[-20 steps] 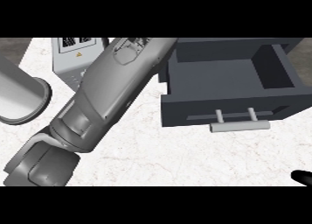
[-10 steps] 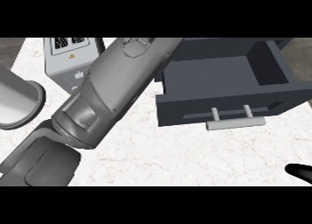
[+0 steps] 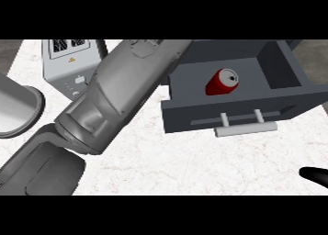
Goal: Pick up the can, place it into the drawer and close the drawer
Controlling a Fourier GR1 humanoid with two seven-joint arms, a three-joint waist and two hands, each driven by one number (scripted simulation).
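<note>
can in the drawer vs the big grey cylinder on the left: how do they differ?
Colour: the can is red with a silver end; the grey cylinder is plain and pale.
Size: the can looks far smaller than the grey cylinder.
Place: the can is inside the open drawer; the grey cylinder is at the left edge of the counter, partly out of view.
Both are round-bodied.

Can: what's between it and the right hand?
In the head view, the can lies inside the open drawer. The drawer's front panel and handle come next, then a bare stretch of counter up to the right hand.
</note>
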